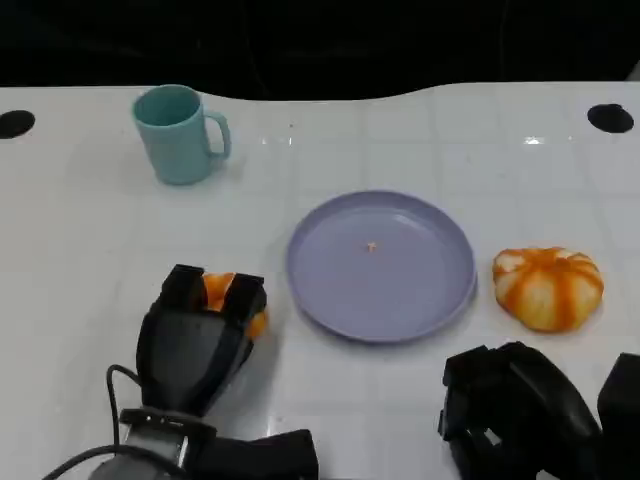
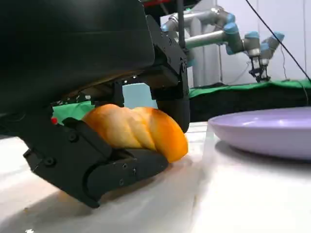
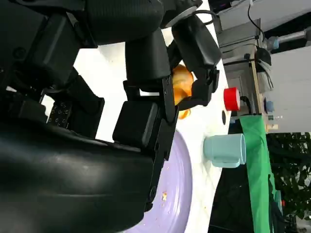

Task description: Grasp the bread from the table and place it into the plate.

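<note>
A white glossy table (image 1: 420, 400) seen from above by the robot. Near its middle lies a round, shallow lilac plastic plate (image 1: 381, 265) with nothing on it but a tiny crumb. At the lower left, the robot's black left hand (image 1: 205, 320) reaches forward, its fingers (image 1: 245, 295) closed around a golden-orange twisted bread roll (image 1: 222, 296) that sits on the table just to the left of the plate, apart from its rim. In the left wrist view the same roll (image 2: 138, 128) is clamped between a finger below and fingers above, resting on or very close to the table surface, with the plate's edge (image 2: 262, 132) close beside it. At the lower right, the black right hand (image 1: 520, 415) hangs over the table near the plate, holding nothing; whether its fingers are spread or curled cannot be told. Just beyond it, to the right of the plate, sits a second round bun striped orange and white (image 1: 548, 287). At the far left stands a pale teal ceramic mug (image 1: 178, 134), upright, handle pointing right.
</note>
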You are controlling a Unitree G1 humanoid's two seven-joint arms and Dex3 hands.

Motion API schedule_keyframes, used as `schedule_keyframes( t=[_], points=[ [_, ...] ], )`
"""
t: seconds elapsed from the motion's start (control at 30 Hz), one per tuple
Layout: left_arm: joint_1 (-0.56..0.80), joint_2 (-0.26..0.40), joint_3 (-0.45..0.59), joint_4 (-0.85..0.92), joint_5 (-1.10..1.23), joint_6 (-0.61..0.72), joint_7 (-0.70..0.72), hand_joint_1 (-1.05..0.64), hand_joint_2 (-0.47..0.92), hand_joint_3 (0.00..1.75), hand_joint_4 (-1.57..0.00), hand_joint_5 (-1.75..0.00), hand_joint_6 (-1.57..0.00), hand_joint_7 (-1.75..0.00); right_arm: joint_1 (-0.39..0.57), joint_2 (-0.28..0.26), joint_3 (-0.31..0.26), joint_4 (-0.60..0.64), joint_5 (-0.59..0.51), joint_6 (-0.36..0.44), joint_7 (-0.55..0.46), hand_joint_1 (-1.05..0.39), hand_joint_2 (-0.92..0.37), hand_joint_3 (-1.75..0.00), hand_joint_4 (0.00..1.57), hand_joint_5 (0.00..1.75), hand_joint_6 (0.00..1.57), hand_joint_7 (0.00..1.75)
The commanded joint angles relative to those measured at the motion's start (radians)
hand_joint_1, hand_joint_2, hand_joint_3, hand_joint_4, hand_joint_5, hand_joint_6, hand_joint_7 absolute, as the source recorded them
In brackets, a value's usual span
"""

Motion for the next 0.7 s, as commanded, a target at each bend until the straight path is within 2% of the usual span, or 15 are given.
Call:
schedule_keyframes(
  t=[0.03, 0.2, 0.47, 0.7],
  points=[
    [-0.011, 0.019, -0.005, 0.038, -0.027, -0.033, 0.048, -0.21, 0.44, 1.40, -0.89, -1.75, -0.65, -1.75, 0.003, -0.010, -0.014, 0.006, 0.016, -0.013, 0.008, -1.05, -0.05, -1.37, 1.55, 1.31, 1.57, 1.04],
    [-0.007, 0.031, -0.003, -0.005, -0.044, -0.036, 0.033, -0.21, 0.39, 1.49, -0.91, -1.75, -0.67, -1.75, 0.003, -0.010, -0.014, 0.008, 0.013, -0.019, 0.007, -1.05, -0.06, -1.36, 1.55, 1.31, 1.57, 1.03],
    [0.037, 0.071, 0.019, -0.173, -0.081, -0.033, -0.009, -0.20, 0.38, 1.47, -0.94, -1.75, -0.70, -1.75, 0.006, -0.008, -0.012, 0.006, 0.012, -0.021, 0.006, -1.05, -0.07, -1.35, 1.54, 1.32, 1.57, 1.04],
    [0.088, 0.113, 0.053, -0.366, -0.083, 0.010, -0.104, -0.19, 0.37, 1.44, -0.95, -1.75, -0.71, -1.75, 0.008, -0.004, -0.009, -0.001, 0.009, -0.016, -0.003, -1.05, -0.08, -1.34, 1.53, 1.33, 1.57, 1.04]
  ],
)
